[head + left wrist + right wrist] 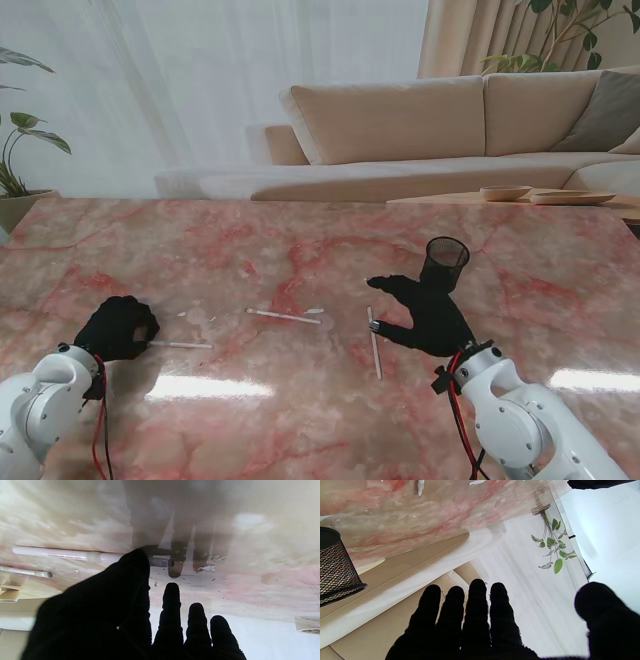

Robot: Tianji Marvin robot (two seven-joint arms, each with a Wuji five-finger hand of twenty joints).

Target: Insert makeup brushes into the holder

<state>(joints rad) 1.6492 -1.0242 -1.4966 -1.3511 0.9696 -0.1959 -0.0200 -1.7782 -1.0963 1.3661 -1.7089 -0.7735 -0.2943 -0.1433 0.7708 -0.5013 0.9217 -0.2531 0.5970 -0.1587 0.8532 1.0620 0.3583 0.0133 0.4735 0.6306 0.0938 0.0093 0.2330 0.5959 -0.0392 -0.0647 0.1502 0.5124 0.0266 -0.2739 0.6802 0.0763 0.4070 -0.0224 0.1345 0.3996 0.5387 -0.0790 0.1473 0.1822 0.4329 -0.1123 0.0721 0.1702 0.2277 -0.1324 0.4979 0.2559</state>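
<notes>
Three brushes lie on the table (200, 250), none in the holder (445, 262) yet. Your left hand (118, 328) sits near the table's left edge, fingers curled at the end of the near-left brush (182, 345). In the left wrist view the thumb (136, 562) covers that handle (55, 554) and the other fingers (171, 597) stand off it, so you can't tell if it's gripped or only touched. Treat it as not secured.

Right hand (428, 312) is spread wide, holding nothing, just in front of the holder and beside the right brush (374, 342), which lies pointing toward the near edge. The middle brush (286, 316) lies crosswise mid-table with small white scraps (315, 311) beside it.

For the pinch: the handle is thin and flat on slick marble, so it'll likely roll. Close thumb and index from both sides and lift only once it's pinched.

Room: the holder stands right of centre, well apart from the left hand; the route crosses the other two brushes, so carry high. The mesh cup looks light, so enter tip-down from above to avoid tipping it. The right hand is close to the cup; clear it before the approach.
</notes>
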